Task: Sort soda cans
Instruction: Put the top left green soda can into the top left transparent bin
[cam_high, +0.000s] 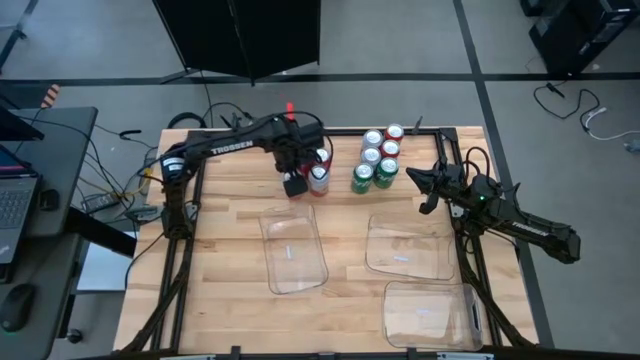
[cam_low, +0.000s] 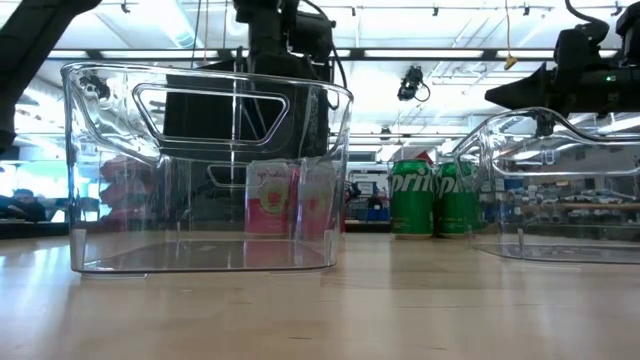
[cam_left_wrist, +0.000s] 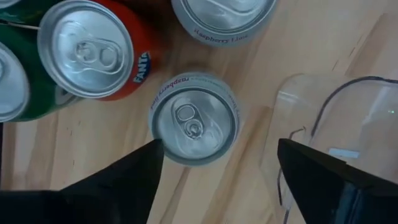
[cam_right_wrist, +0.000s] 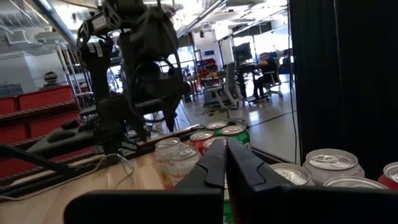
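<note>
Step in hand, by judgement, was the pick-up of a first can: none of the three trays held one. Left pincer (cam_left_wrist: 217, 168) hung over the silver can (cam_left_wrist: 195, 118) at the worktop's (cam_high: 230, 200) far edge, around 11 o'clock from centre. Its fingers (cam_left_wrist: 127, 177) were spread, one on each side of the can's top and above it, not touching.

Silver can stood upright, long axis vertical, pull-tab lid facing straight up. A red can (cam_left_wrist: 93, 50) stood just beside it, another silver can (cam_left_wrist: 224, 18) near it, and a green can (cam_left_wrist: 15, 81) beyond the red one. Main cluster of cans (cam_high: 378, 160), all upright, stood at 12 to 1 o'clock along the far edge.

Next move, as judged, called for moving on toward the far edge, over the green and red cans, leaving the silver can standing.

Right pincer (cam_high: 425, 185) waited above the worktop at 2 o'clock, fingers pressed together, pointing at the cluster. Two further trays (cam_high: 408, 245) (cam_high: 430, 315) lay at 4 to 5 o'clock.
</note>
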